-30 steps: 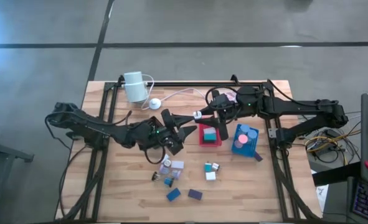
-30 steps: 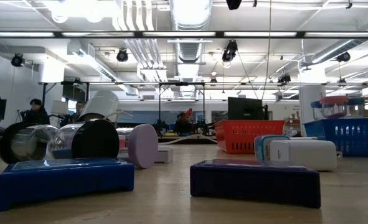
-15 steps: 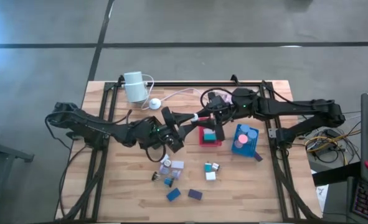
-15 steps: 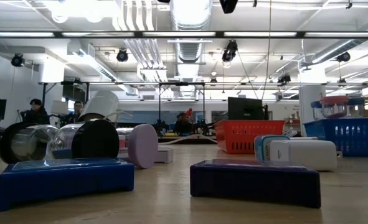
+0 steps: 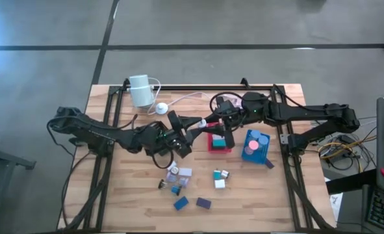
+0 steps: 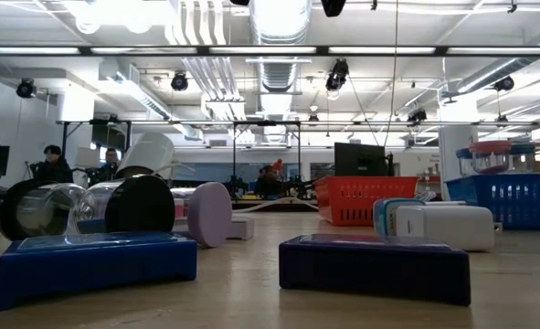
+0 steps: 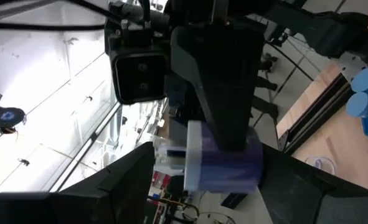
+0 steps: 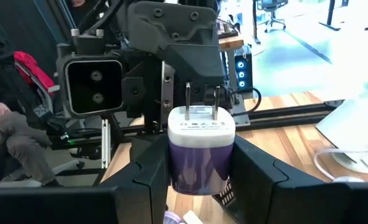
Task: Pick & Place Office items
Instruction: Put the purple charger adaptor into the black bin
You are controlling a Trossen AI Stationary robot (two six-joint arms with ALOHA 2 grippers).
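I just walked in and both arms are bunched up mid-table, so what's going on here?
The right gripper is shut on a purple and white plug adapter, prongs pointing up. The left gripper is open, its fingers on either side of that adapter, so it looks like a handover above the table, near the red tray. More small office items lie loose on the wood.

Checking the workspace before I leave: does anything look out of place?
Only the plug: it hangs in the air, clamped in the right gripper, prongs pointing up, not on the table.
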